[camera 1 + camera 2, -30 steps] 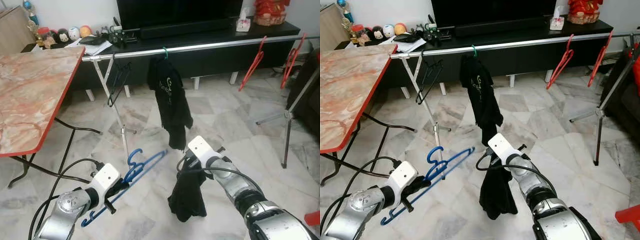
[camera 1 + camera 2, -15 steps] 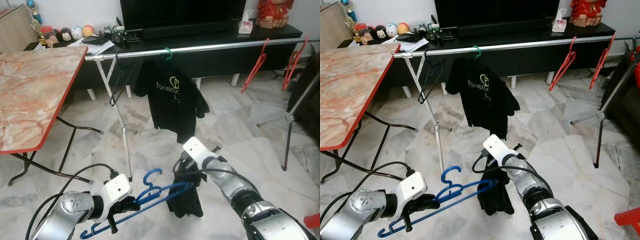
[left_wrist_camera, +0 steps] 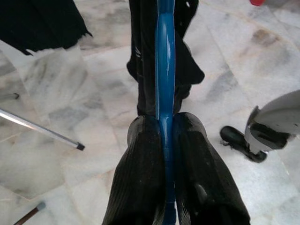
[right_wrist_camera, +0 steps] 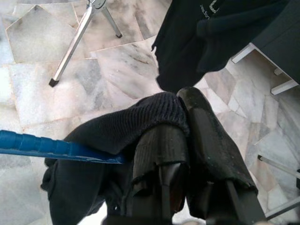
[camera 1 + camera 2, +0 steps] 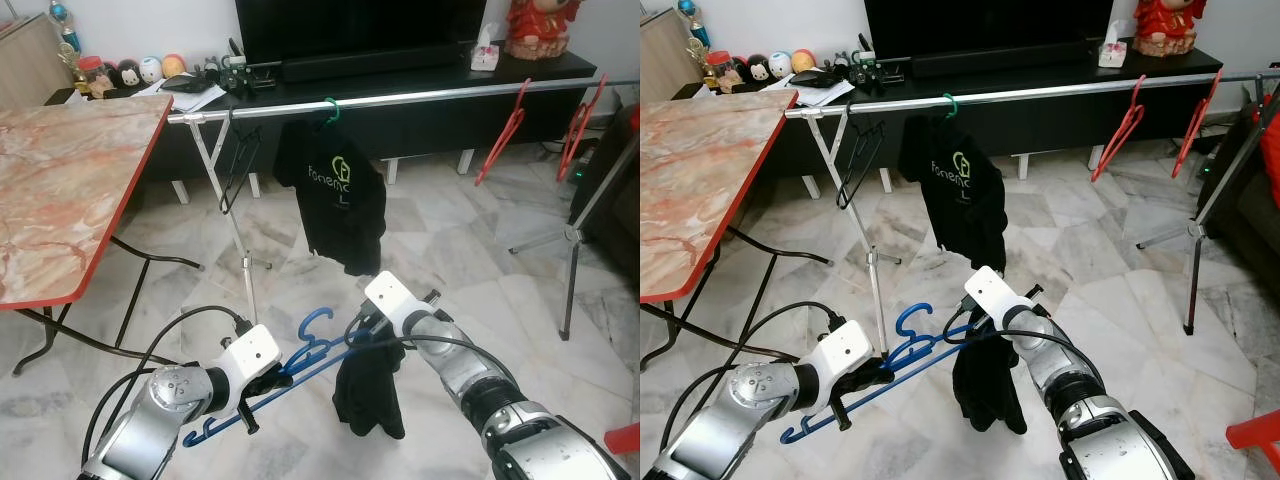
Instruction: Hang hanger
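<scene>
Fingers of my left gripper (image 3: 164, 154) are clamped tight on the bar of the blue plastic hanger (image 5: 290, 365), which runs from that gripper up and across to my right gripper (image 5: 375, 330). My right gripper pinches the ribbed collar of a limp black garment (image 5: 368, 390), and the hanger's far arm now pokes into that cloth just beside the fingertips (image 4: 161, 140); half a second ago the tip only reached the garment's edge. The hanger has also shifted since then, its hook (image 5: 315, 322) now sitting between my two grippers at about the height of the right one, and my left arm has come inward with it. The garment hangs straight down below my right gripper, clear of the pale marble floor (image 5: 480, 270).

Beyond both grippers stands the long silver clothes rail (image 5: 400, 97) on its folding legs. On it, ahead of my right gripper, a black T-shirt with a green logo (image 5: 340, 195) hangs from a green hook; it has swung back narrower than it was a moment ago. A thin black wire hanger (image 5: 235, 165) hangs ahead of my left gripper, and two red hangers (image 5: 505, 135) hang far out to the right. Off to my left is the red-edged marble-pattern table (image 5: 70, 190).
</scene>
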Controlling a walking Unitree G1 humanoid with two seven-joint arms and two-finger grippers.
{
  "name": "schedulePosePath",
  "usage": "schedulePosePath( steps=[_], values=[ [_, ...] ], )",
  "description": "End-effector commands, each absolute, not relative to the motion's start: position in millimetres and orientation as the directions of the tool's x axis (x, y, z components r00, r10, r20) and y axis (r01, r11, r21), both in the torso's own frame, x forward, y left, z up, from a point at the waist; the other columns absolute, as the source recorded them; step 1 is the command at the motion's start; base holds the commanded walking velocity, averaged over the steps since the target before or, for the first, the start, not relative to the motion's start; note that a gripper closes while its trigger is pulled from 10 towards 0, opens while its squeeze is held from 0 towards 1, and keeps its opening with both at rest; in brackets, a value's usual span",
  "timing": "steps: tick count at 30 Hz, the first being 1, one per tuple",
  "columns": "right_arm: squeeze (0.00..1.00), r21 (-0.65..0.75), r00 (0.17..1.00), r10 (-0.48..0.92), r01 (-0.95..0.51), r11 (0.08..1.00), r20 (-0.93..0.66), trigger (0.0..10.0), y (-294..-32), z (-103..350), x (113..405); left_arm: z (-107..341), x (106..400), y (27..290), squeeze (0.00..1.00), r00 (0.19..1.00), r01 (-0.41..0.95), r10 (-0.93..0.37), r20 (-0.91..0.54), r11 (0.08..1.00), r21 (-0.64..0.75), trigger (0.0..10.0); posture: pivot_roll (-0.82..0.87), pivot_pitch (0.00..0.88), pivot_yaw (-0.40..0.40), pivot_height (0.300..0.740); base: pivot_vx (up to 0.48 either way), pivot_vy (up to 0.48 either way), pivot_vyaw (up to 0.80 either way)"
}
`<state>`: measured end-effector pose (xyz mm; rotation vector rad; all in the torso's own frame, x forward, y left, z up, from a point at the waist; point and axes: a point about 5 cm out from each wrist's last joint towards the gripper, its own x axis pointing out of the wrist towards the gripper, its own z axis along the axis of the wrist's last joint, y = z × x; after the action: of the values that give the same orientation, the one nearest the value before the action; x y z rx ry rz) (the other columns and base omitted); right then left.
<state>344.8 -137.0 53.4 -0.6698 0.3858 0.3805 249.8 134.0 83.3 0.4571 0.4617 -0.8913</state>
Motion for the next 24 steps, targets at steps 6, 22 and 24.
schedulePosePath(
  steps=[6, 22, 24],
  values=[
    [0.0, -0.535, 0.876, 0.245, -0.454, 0.713, -0.416, 10.0, -127, 65, 351, 87, 254, 135, 0.0, 0.562, 0.807, -0.612, -0.557, 0.554, 0.205, 10.0, -0.14, 0.0, 0.07, 0.74, 0.0, 0.0, 0.0],
    [0.0, -0.522, 0.879, 0.27, -0.454, 0.722, -0.392, 10.0, -123, 70, 351, 85, 275, 108, 0.0, 0.682, 0.724, -0.56, -0.471, 0.61, 0.322, 10.0, -0.15, 0.0, 0.073, 0.74, 0.0, 0.0, 0.0],
    [0.0, -0.522, 0.884, 0.272, -0.448, 0.726, -0.381, 10.0, -121, 72, 352, 84, 274, 101, 0.0, 0.657, 0.748, -0.595, -0.463, 0.594, 0.296, 10.0, -0.15, 0.0, 0.072, 0.74, 0.0, 0.0, 0.0]
  ],
)
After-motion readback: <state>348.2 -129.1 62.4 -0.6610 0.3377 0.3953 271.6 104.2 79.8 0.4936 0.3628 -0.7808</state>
